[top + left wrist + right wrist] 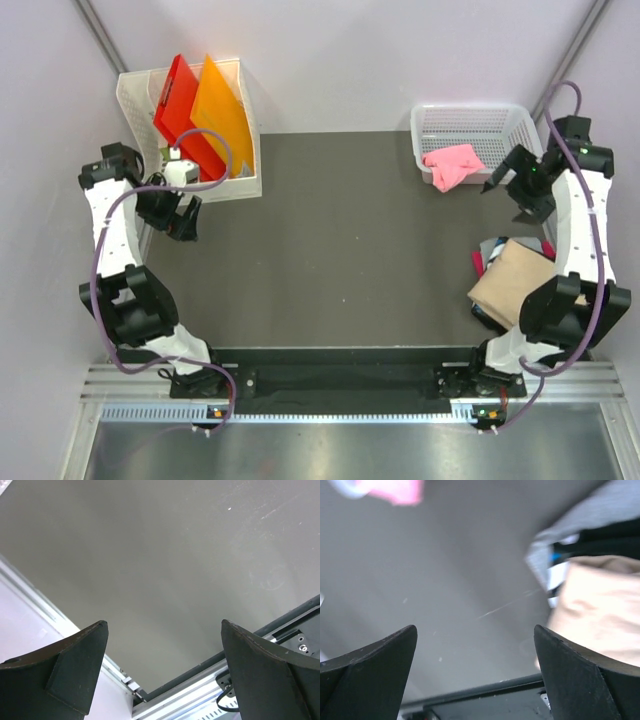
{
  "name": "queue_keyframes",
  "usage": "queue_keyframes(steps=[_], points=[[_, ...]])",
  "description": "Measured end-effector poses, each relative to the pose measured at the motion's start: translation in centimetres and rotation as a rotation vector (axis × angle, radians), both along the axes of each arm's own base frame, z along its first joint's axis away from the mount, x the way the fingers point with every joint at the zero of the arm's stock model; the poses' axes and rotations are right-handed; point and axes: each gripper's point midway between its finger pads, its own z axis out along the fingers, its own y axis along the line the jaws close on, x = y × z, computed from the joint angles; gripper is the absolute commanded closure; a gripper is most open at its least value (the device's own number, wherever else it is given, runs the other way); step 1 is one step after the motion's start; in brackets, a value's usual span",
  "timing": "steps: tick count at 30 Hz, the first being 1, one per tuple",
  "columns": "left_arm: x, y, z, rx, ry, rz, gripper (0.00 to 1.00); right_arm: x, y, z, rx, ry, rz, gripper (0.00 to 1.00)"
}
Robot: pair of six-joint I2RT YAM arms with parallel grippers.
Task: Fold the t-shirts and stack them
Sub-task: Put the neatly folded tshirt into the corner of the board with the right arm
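Observation:
A small pink t-shirt (453,164) hangs over the front rim of the white basket (470,118) at the back right. At the table's right edge a tan t-shirt (512,281) lies folded on top of a dark one with blue and white print (489,252). In the right wrist view the tan t-shirt (600,605) and the dark one (600,530) show at the right, the pink one (395,490) at the top left. My right gripper (503,186) hovers open between basket and pile. My left gripper (186,215) hangs open at the far left over bare mat.
A white bin (240,130) at the back left holds stiff red (178,110) and orange (222,115) sheets. The dark mat (330,240) covers the table between the arms. A metal rail (350,385) runs along the near edge. Walls close in on both sides.

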Motion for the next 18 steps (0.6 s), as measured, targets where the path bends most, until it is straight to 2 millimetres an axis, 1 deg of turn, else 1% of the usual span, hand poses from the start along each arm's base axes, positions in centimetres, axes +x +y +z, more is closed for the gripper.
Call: queue_keyframes(steps=[3,7,10,14,17,18], points=[[-0.2,0.2,0.5,0.018,-0.013,0.004,0.01,0.1,3.2,1.5,0.033,-0.059,0.105,0.00],[-0.7,0.2,1.3,0.038,-0.036,0.007,0.01,0.5,6.6,1.9,0.053,-0.093,0.239,0.00],[-1.8,-0.1,1.2,0.038,-0.029,0.019,0.01,0.6,9.0,2.1,0.056,-0.112,0.337,0.00],[-2.8,-0.7,0.8,0.013,-0.007,0.063,0.01,0.7,11.1,2.7,0.067,-0.150,0.427,0.00],[-2.6,-1.0,0.9,-0.016,-0.005,0.102,0.01,1.1,12.0,3.7,0.062,-0.188,0.466,0.00],[-2.6,-1.2,1.0,-0.028,-0.004,0.115,0.01,1.2,12.3,4.3,0.061,-0.206,0.480,0.00]])
